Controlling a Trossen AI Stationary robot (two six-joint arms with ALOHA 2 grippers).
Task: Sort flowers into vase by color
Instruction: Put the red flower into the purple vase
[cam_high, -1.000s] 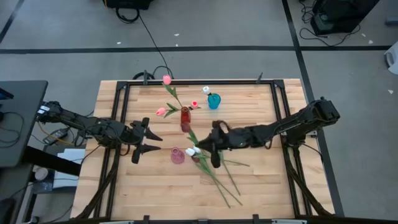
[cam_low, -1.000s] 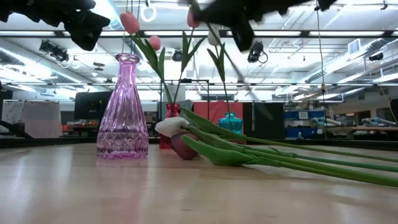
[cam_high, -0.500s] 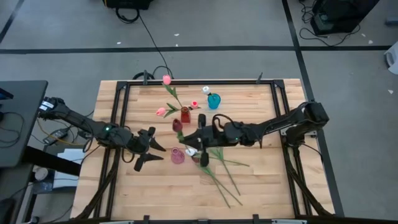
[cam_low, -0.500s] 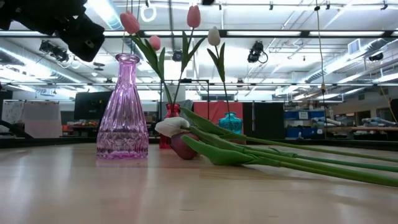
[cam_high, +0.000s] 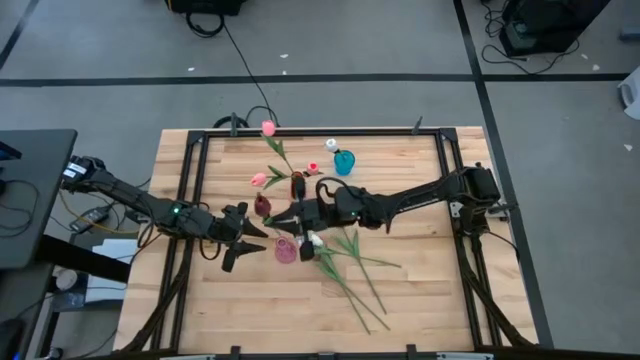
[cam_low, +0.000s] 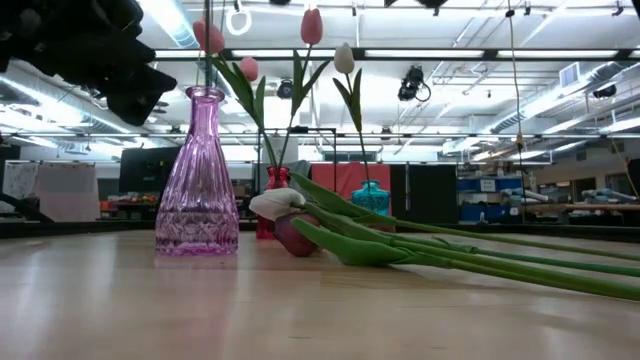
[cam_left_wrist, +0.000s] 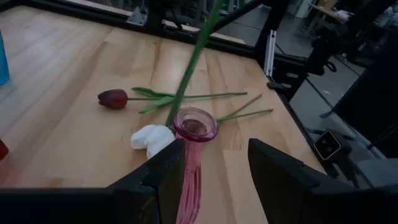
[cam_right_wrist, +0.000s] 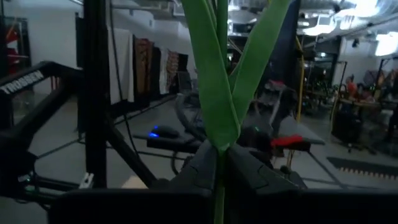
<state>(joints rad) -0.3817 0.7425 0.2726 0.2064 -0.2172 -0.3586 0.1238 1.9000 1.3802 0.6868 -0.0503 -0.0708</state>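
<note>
We're mid-insert: the right hand (cam_high: 293, 213) is clamped on a maroon tulip (cam_high: 263, 205), stem tip at the pink vase (cam_high: 286, 250) mouth. Left hand (cam_high: 240, 240) sits part open beside that vase. Next we'd lower it straight, then release.

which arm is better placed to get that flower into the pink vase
Right. Its end effector holds the maroon tulip by the stem, right over the pink vase. The left end effector is open beside the vase.

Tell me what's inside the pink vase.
A green stem is beside the pink vase's rim, held by the right claw. The inside below the rim looks empty.
</note>
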